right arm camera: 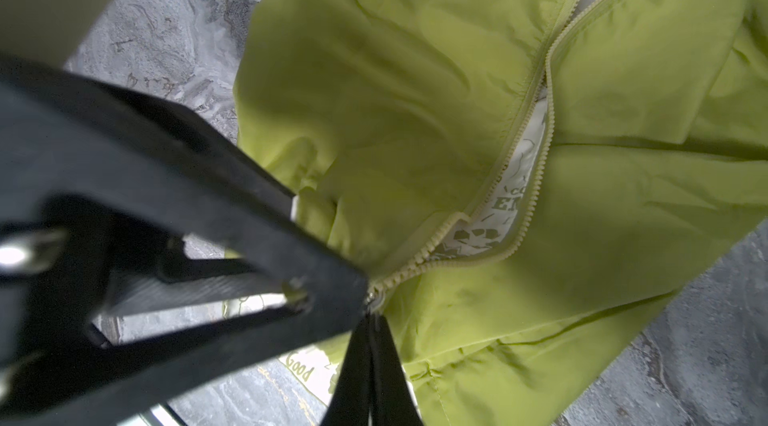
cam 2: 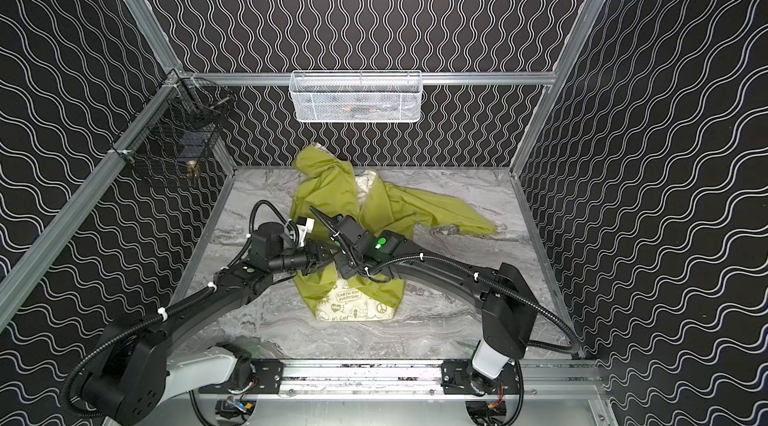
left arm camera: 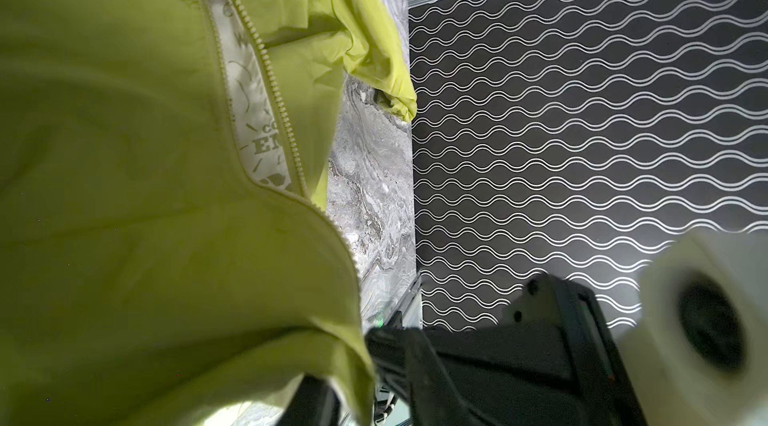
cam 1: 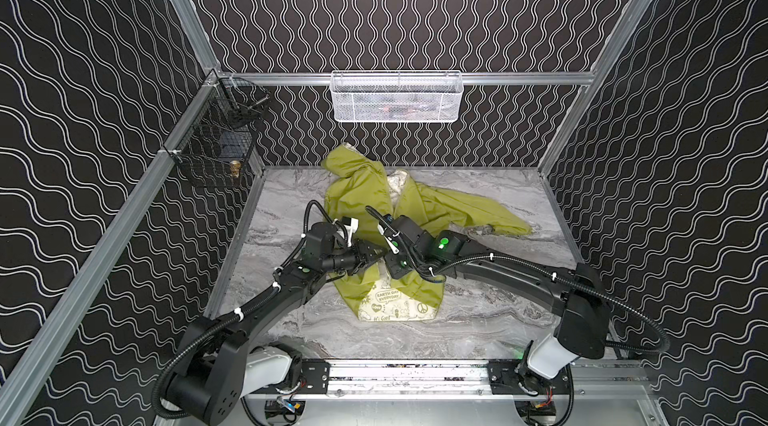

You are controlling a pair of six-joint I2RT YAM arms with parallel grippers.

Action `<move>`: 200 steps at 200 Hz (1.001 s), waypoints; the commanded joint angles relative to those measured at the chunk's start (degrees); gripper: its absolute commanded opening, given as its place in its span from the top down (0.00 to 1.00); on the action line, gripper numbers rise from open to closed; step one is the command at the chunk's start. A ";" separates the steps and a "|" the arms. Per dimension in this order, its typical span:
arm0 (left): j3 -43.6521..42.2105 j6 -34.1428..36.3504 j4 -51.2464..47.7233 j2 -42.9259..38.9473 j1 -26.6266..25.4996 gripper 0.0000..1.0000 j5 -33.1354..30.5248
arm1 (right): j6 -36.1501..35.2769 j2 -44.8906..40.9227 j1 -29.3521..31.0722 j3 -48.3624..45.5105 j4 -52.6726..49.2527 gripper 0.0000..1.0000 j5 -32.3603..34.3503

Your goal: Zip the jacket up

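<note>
The lime-green jacket (cam 1: 361,199) (cam 2: 328,199) lies crumpled mid-table, its printed cream lining (cam 1: 390,305) showing at the near hem. Both grippers meet over its lower front. In the right wrist view my right gripper (right arm camera: 371,322) is shut on the metal zipper pull (right arm camera: 371,304); above it the pale zipper teeth (right arm camera: 549,112) gape over the lining. A finger of the left gripper (right arm camera: 249,228) crosses that view, its tip beside the pull. In the left wrist view my left gripper (left arm camera: 361,386) has its jaws apart, a green fabric edge (left arm camera: 357,361) hanging between them.
A white mesh basket (cam 1: 395,97) hangs on the back wall and a black wire basket (cam 1: 216,141) on the left rail. One sleeve (cam 1: 490,218) spreads to the right over the marble tabletop (cam 1: 498,303). Patterned walls close in three sides.
</note>
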 commanded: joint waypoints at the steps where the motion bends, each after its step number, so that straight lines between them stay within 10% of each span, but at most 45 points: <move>1: -0.25 3.00 -2.51 -1.99 0.05 0.57 -1.29 | -0.35 0.03 -0.10 0.52 1.30 1.00 -1.57; 200: -11.02 17.40 1.58 -12.69 -3.92 0.57 -6.70 | -0.53 0.55 -1.33 1.04 1.93 1.00 -4.72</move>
